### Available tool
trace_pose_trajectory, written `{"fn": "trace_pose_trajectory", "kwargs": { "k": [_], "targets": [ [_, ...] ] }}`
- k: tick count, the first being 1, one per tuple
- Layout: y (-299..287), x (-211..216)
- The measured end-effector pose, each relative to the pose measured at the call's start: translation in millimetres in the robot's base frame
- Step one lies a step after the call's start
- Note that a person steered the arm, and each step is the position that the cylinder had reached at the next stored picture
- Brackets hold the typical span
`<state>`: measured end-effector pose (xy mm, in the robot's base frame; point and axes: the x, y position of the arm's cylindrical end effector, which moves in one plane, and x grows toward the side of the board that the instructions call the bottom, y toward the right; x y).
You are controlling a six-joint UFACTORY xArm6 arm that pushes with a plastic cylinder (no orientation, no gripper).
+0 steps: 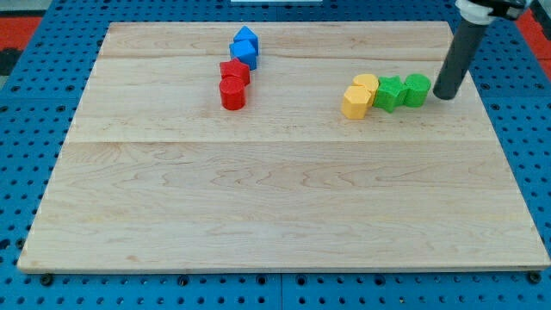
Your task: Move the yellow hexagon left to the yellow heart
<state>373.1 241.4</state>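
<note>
Two yellow blocks touch at the view's right of centre. The nearer, left one (355,101) looks like the yellow hexagon; the one behind it (367,83) looks like the yellow heart, though shapes are hard to tell. Two green blocks follow to the right in a row, one (389,92) touching the yellow pair and one (417,89) beside it. My tip (446,95) rests on the board just right of the right green block, close to it; contact cannot be told.
Two red blocks, one (234,71) behind the other (232,93), and two blue blocks (245,46) stand in a line at the upper middle of the wooden board (275,207). Blue pegboard surrounds the board.
</note>
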Motion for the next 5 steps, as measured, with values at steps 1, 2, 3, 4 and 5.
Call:
{"fn": "trace_pose_trajectory", "kwargs": {
  "k": [1, 2, 3, 4, 5],
  "targets": [
    [-1.4, 36.1],
    [-47.5, 43.0],
    [-77.8, 22.6],
    [-101.5, 11.2],
    [-125.4, 8.8]
  ]
}}
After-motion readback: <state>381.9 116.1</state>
